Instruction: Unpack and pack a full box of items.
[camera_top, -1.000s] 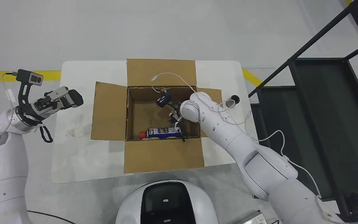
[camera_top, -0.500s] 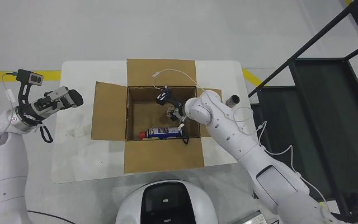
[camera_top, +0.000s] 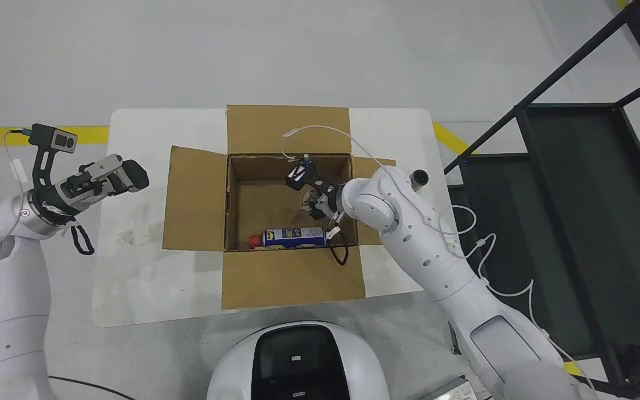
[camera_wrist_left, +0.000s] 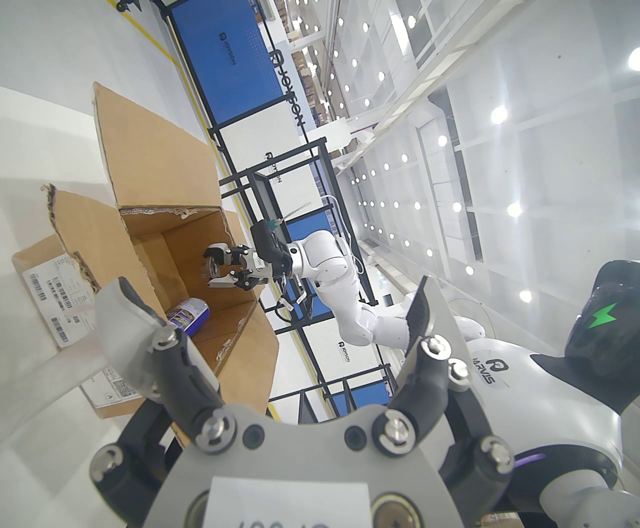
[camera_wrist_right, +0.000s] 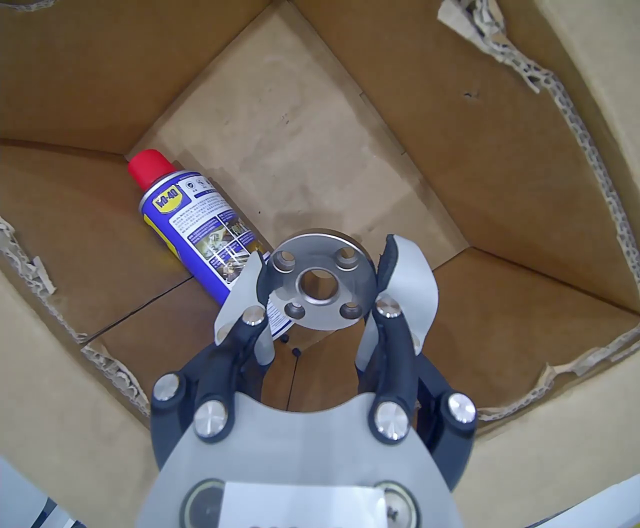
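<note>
We found the right gripper (camera_wrist_right: 322, 256) clamped across the rim of a flange (camera_wrist_right: 337, 290), inside the box (camera_wrist_right: 75, 60). A can (camera_wrist_right: 200, 225) lay on the floor below, just beside it. We judged the flange heavy, rigid and slick, so the rim grip was best. The left gripper (camera_wrist_left: 270, 292) stood wide and empty.

Spray can (camera_top: 290, 237) flat in open box (camera_top: 195, 212), right tool (camera_top: 316, 205) near.

Rows of ceiling lamps (camera_wrist_left: 500, 115) flood the hall with bright, even white light. The white bench (camera_top: 130, 280) gleams, with only faint, soft shadows. The box (camera_top: 195, 210) is dimmer inside, darkest along its 12 o'clock wall. Straight lines bow in both wrist views.
</note>
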